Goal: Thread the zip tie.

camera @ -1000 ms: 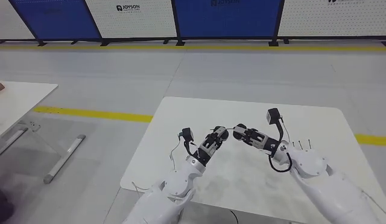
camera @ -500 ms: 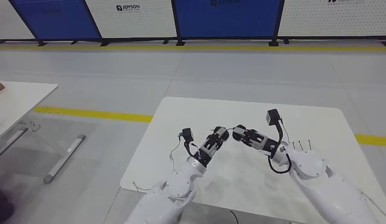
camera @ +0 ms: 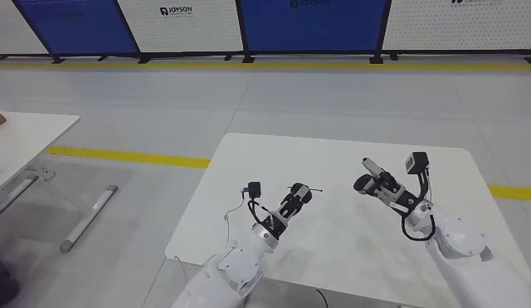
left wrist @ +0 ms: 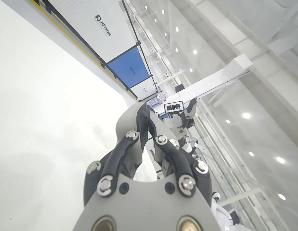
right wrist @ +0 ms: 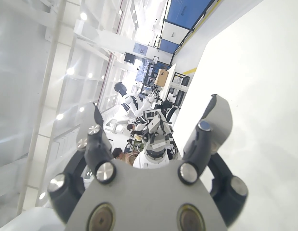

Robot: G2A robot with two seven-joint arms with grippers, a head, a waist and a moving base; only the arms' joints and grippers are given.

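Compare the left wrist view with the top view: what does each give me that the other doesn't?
Left wrist view: close up, the left gripper with its dark pads pressed tight together. Top view: the white table in outline, the zip tie with one end poking from the left gripper toward the right gripper, and the clear gap between the two arms. Both: the left gripper closed, and the right gripper standing off from it.

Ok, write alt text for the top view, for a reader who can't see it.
Over a white table, the robot's left gripper pinches a thin black zip tie, while the right gripper, open and empty, is held apart from it. Behind lie grey floor and blue-and-white panels.
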